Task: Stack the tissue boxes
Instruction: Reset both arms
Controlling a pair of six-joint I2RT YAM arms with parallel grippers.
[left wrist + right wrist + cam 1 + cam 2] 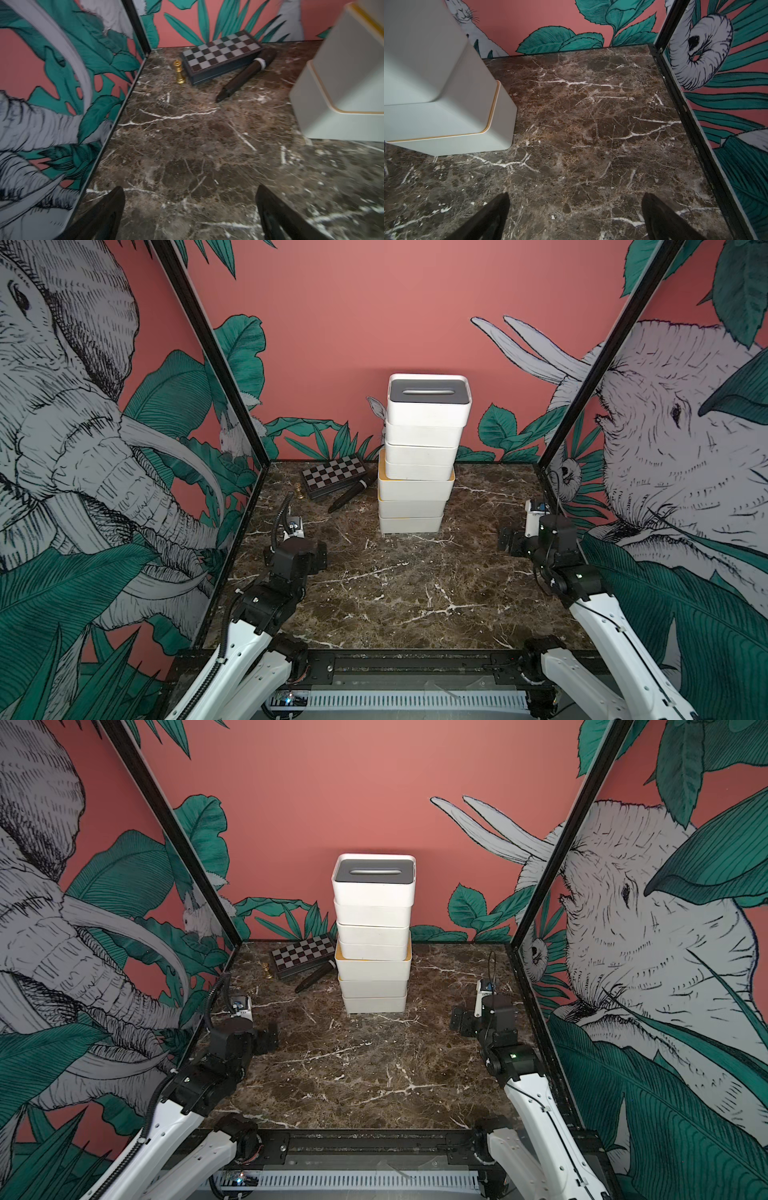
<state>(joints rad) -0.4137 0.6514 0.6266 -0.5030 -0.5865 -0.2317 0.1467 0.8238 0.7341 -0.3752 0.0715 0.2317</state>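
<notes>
Several white tissue boxes stand stacked in one upright tower at the middle back of the marble table, seen in both top views. The top box has a grey slotted lid; yellow rims show lower down. My left gripper is open over bare marble at the front left, with the stack's lower boxes off to its side. My right gripper is open over bare marble at the right, apart from the stack's base. Nothing is between either pair of fingers.
A checkered chessboard case, a black marker and a small gold chess piece lie left of the stack near the back wall. Printed walls with black frame posts close in the table on the left, right and back.
</notes>
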